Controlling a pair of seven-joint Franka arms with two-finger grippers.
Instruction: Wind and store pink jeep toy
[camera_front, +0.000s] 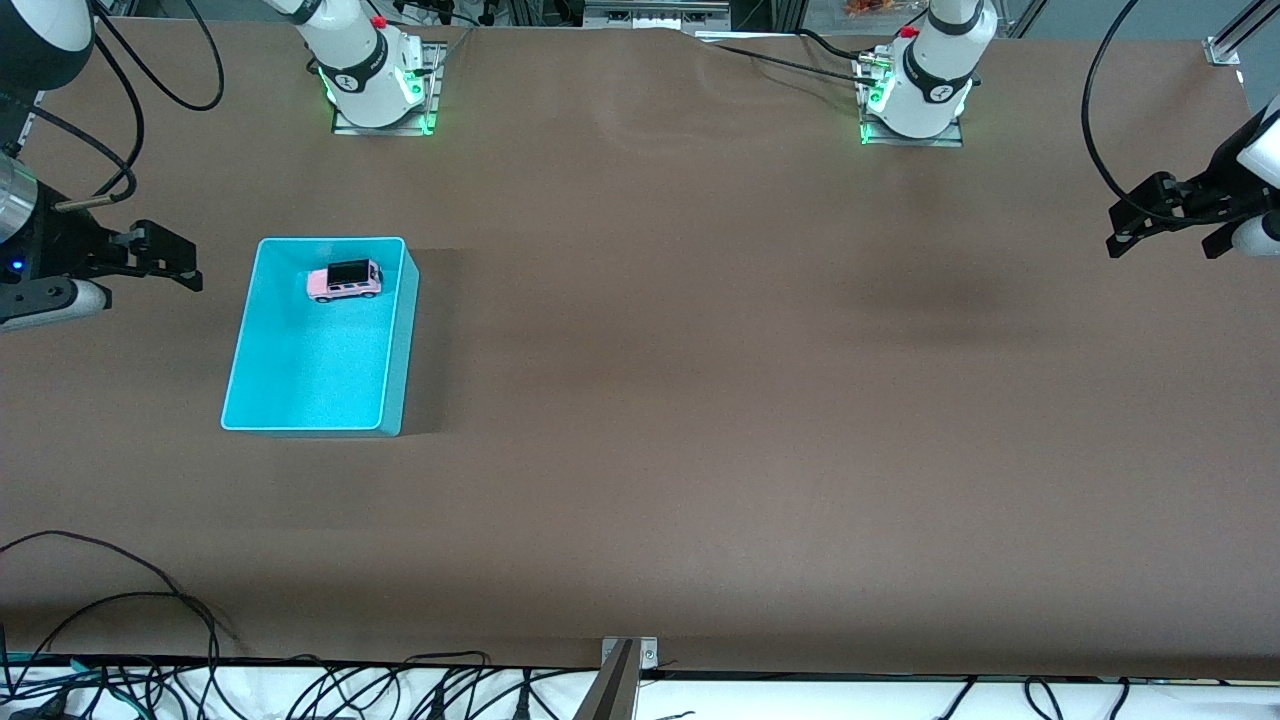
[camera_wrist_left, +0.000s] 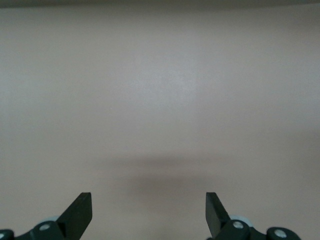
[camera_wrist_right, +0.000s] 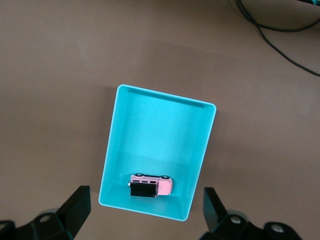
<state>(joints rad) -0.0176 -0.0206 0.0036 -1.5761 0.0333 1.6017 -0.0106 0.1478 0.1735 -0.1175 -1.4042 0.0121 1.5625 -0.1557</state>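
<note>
The pink jeep toy (camera_front: 345, 280) lies in the turquoise bin (camera_front: 232, 370), at the bin's end farther from the front camera. In the right wrist view the jeep (camera_wrist_right: 151, 185) shows its black roof inside the bin (camera_wrist_right: 112, 150). My right gripper (camera_front: 175, 262) is open and empty, up in the air beside the bin toward the right arm's end of the table; in its wrist view (camera_wrist_right: 146, 206) the bin lies below between the fingers. My left gripper (camera_front: 1125, 225) is open and empty, up over bare table at the left arm's end, and its wrist view (camera_wrist_left: 148, 210) shows only table.
The brown table (camera_front: 700, 400) is bare apart from the bin. Both arm bases (camera_front: 375, 80) stand along the table edge farthest from the front camera. Black cables (camera_front: 150, 600) and a metal bracket (camera_front: 628, 655) lie at the nearest edge. A cable (camera_wrist_right: 280, 35) shows in the right wrist view.
</note>
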